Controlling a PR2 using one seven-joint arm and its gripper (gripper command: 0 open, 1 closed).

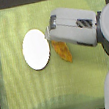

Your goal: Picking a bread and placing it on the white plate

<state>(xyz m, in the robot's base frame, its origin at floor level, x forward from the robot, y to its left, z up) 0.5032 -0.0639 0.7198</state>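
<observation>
— Hovering over the green tabletop (21, 91), where exactly did you have yourself at that moment?

— My arm reached in from the exterior view's right; my fingers (51, 34) pointed toward that view's left, directly above the upper end of the bread (64, 50); whether they were spread or pinched together I could not tell, since the grey housing hid the tips and the picture was soft.

— And the bread itself?

— It lay on the tabletop, just beside the white plate (36, 49), on the plate's side toward the exterior view's right; the two looked close but not clearly touching; only the lower part of the loaf showed, the rest sat under my wrist.

— Which way did it run?

— Its long axis slanted; the hidden end lay up toward my fingers, the pointed end trailed down and toward the view's right; so the loaf lay below and slightly behind my fingertips rather than ahead of them.

— Were you holding it?

— I could not say; nothing showed contact, and the loaf seemed to rest flat on the cloth; I judged the pick as not yet done.

— What did the coming move turn on, then?

— On that slant, as I judged it; my fingers would have needed to close across the narrow width, not along the length; then the carry was short, straight toward the view's left, onto the bare plate.
</observation>
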